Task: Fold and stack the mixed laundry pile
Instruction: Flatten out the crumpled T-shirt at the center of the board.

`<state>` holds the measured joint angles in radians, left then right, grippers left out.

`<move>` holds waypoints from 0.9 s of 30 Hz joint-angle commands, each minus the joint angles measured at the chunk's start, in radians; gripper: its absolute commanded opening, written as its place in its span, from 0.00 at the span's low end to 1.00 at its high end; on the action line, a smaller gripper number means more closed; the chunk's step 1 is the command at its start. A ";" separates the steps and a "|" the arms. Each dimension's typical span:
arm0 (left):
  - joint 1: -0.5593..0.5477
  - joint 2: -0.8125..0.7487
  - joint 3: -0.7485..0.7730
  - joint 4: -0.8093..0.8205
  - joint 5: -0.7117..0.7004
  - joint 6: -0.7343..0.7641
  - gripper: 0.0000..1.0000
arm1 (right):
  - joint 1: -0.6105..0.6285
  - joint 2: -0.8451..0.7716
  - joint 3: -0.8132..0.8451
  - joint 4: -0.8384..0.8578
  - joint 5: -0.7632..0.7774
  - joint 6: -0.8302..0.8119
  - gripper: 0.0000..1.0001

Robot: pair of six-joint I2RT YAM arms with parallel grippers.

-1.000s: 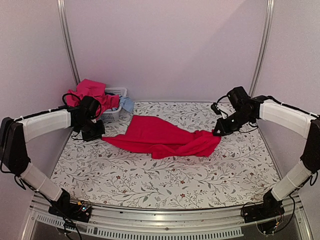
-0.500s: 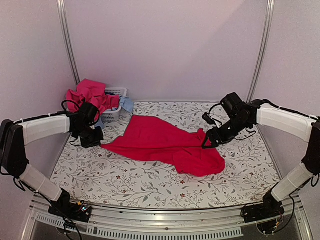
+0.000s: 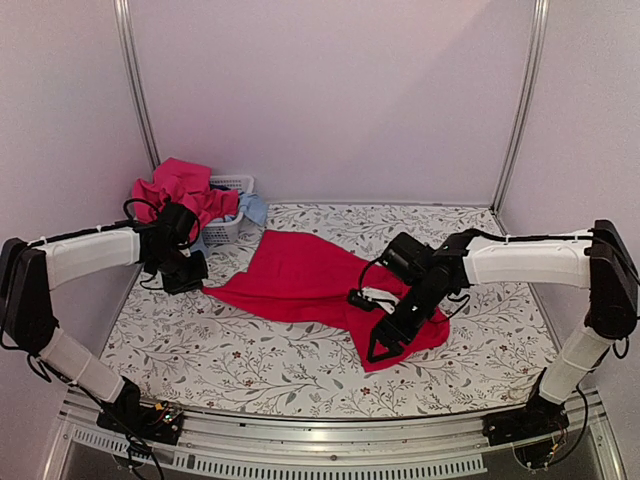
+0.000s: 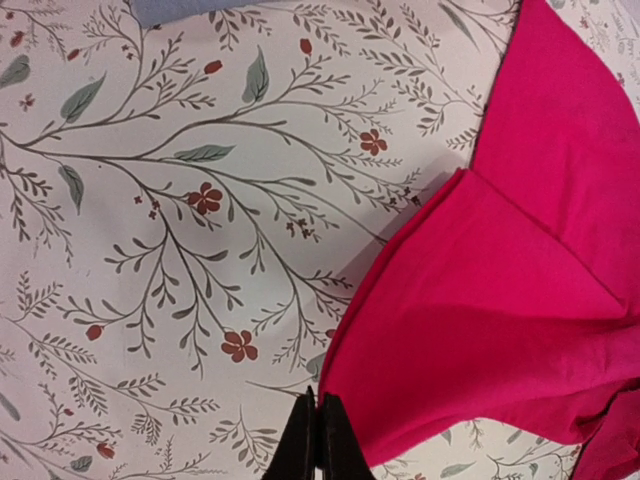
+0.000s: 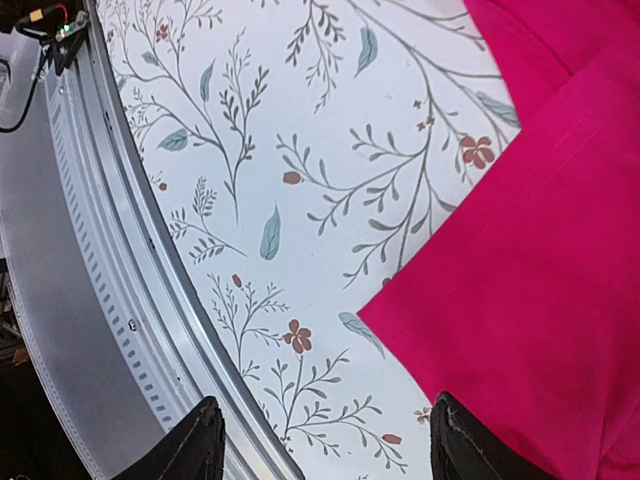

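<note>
Two arms are over the floral tabletop (image 3: pixel 250 370). Red cloth (image 3: pixel 300 275) lies spread mid-tabletop, partly doubled over at its near-R end. L gripper (image 4: pixel 312 440): fingers pressed together, pinching the cloth's L corner, low by the tabletop. R gripper (image 5: pixel 335 430): fingers spread wide, holding nothing, over the cloth's near corner; one finger above red, the other past the cloth's edge. Rest of laundry, i.e. pink pcs (image 3: pixel 180 185) and a light blue pc (image 3: pixel 255 208), is heaped in/over the white basket (image 3: pixel 228 232) at far-L corner.

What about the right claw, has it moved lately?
Yes: the right gripper moved left across the red cloth, toward the front rail.
</note>
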<state>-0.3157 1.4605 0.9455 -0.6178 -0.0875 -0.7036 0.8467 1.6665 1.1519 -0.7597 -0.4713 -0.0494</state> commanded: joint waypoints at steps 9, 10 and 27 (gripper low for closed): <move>0.011 0.012 0.018 0.007 0.020 0.037 0.00 | 0.107 0.062 -0.104 0.090 0.269 0.032 0.70; 0.010 0.012 0.017 0.009 0.022 0.040 0.00 | 0.116 0.064 -0.108 0.103 0.279 0.032 0.70; 0.011 -0.038 -0.006 0.003 0.023 0.043 0.00 | 0.223 0.276 -0.106 0.100 0.640 0.168 0.06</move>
<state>-0.3157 1.4631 0.9466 -0.6170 -0.0658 -0.6731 1.0691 1.8374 1.1084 -0.6250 0.0559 0.0601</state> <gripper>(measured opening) 0.006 0.277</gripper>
